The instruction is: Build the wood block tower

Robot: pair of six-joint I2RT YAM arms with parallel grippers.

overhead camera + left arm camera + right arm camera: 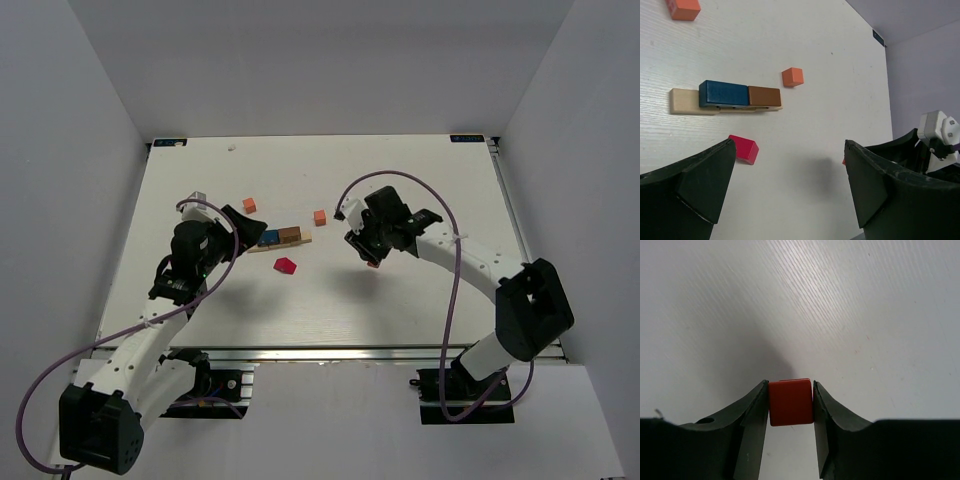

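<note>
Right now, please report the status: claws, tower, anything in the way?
Left claw open, empty. Right claw shut on a red block. Tower: tan base, blue block and brown block on top. Loose red block near the base, not touching.

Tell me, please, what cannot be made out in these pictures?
- Top view: the red block held by the right gripper is almost covered by its fingers.
- Left wrist view: the tan base lies partly under the blue block and brown block; its piece count is unclear.
- Top view: white speck, too small to name.
</note>
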